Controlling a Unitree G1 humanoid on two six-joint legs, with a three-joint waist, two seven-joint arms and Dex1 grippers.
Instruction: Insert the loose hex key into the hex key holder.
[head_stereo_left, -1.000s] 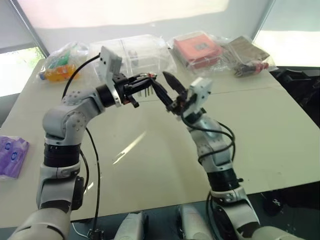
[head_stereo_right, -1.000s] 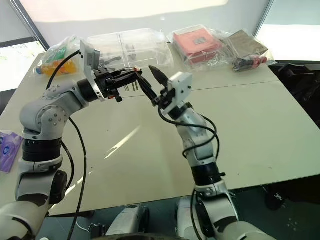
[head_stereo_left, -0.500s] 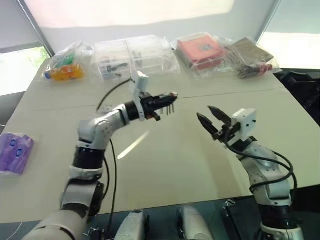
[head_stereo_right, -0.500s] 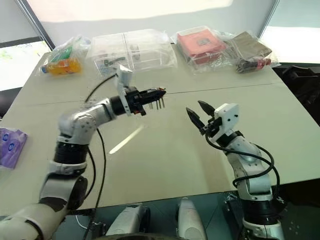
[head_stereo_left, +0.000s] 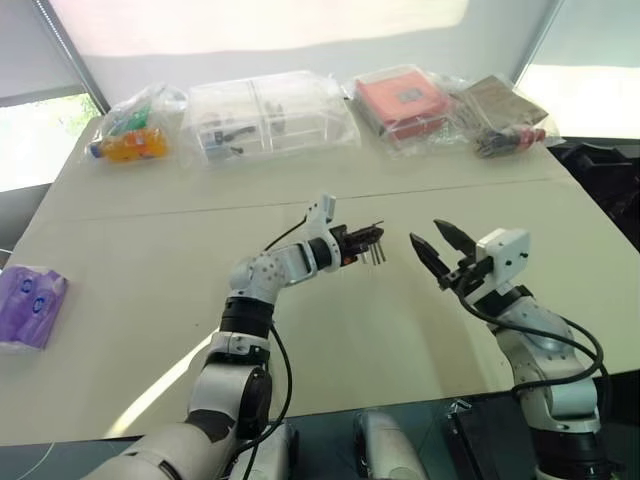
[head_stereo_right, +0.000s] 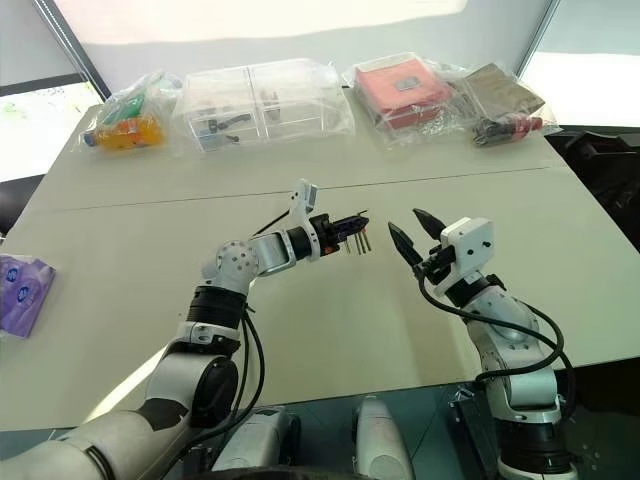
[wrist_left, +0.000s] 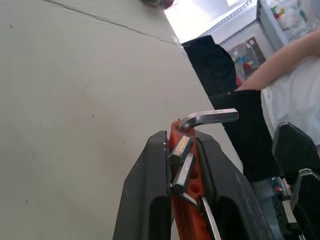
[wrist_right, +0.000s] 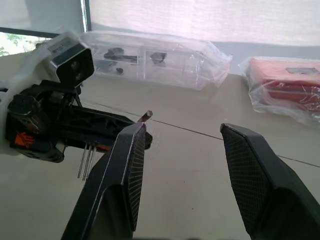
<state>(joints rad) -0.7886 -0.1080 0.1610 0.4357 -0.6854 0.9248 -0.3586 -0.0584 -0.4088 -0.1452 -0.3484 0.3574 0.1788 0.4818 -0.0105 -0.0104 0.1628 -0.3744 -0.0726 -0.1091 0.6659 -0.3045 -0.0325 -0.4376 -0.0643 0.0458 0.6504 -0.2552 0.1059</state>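
Two pincers are up over the worktop (head_stereo_left: 150, 310), and they are mine. My right pincer (head_stereo_left: 443, 243) is nearest to me, on my right side, and its two black fingers stand apart with nothing between them. Just beside it, a little further out and to the left, is my left pincer (head_stereo_left: 362, 240). Its fingers are pressed together on the hex key holder (wrist_left: 186, 197), the small orange-red block. The block sits squeezed between the two black fingers, and thin metal keys hang down from it like little prongs over the worktop. In my left wrist view one bent metal key (wrist_left: 206, 117) sticks out at the tip of the block, with its short end turned sideways. I cannot tell if this is the loose hex key or one that belongs in the block. The two pincers point at each other with a small gap between them, and they do not touch. Far off to my left, at the edge of the worktop, lies a purple packet (head_stereo_left: 28, 305). At the far side of the worktop there is a row of things in clear bags: a bag with orange and green things (head_stereo_left: 128, 135) on the left, a clear plastic box (head_stereo_left: 265, 115) in the middle, a red box in a bag (head_stereo_left: 405, 100), and a dark bag (head_stereo_left: 495, 110) on the right.
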